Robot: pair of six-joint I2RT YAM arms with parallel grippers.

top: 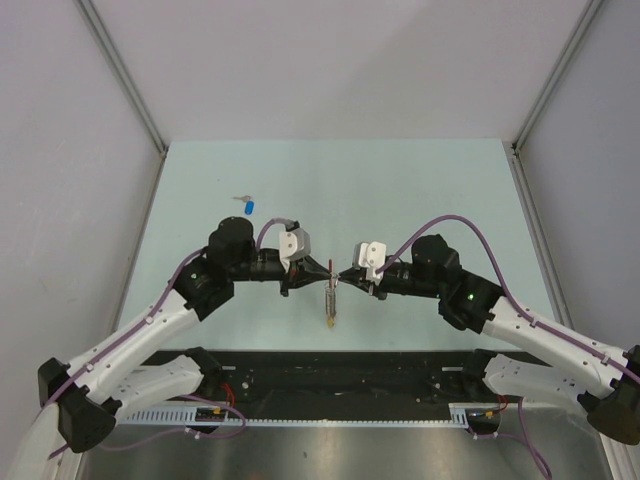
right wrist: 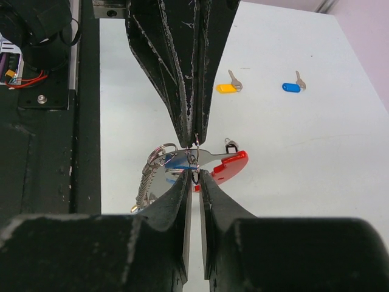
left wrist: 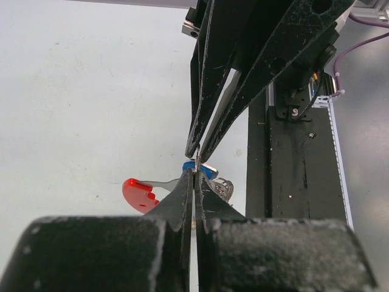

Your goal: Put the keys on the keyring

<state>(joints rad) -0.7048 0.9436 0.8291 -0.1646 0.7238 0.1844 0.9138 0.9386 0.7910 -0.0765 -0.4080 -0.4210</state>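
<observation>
**A:** Entry one, the step in hand. Largest first?

**B:** Left gripper [left wrist: 194, 176]: pressed fully shut, pinching what looks like thin wire of the keyring [right wrist: 228, 165]. Right gripper [right wrist: 194, 177]: parted by a narrow slit only, tips at the same wire. Impossible to tell whether gripping anything. Keyring: held in the air between both, tip to tip, above the near middle of the table [top: 430, 200]. Red arc off to one side, chain [top: 331, 300] dangling below, blue tag [right wrist: 176, 162] in the cluster.

**A:** Judged stage?

**B:** Probably mid-threading at the wire, far from finished. Loose and not yet on: yellow key [right wrist: 228, 87] and blue key [right wrist: 292, 86], lying flat, near each other, well apart from the grippers.

**A:** Handling notes?

**B:** Hold the left pinch firm and level. Move only the right side, in small strokes along the wire, never across it. Expect the cluster to swing and twist if released carelessly. Avoid crossing fingertips, since clearance between them is slight.

**A:** Entry two, surroundings.

**B:** Walls [top: 80, 150]: plain pale grey, with metal struts at the corners. Table: pale, matte, smooth, so likely slippery under flat keys. Near edge: black rail [top: 340, 375] carrying both arm bases, with cabling.
</observation>
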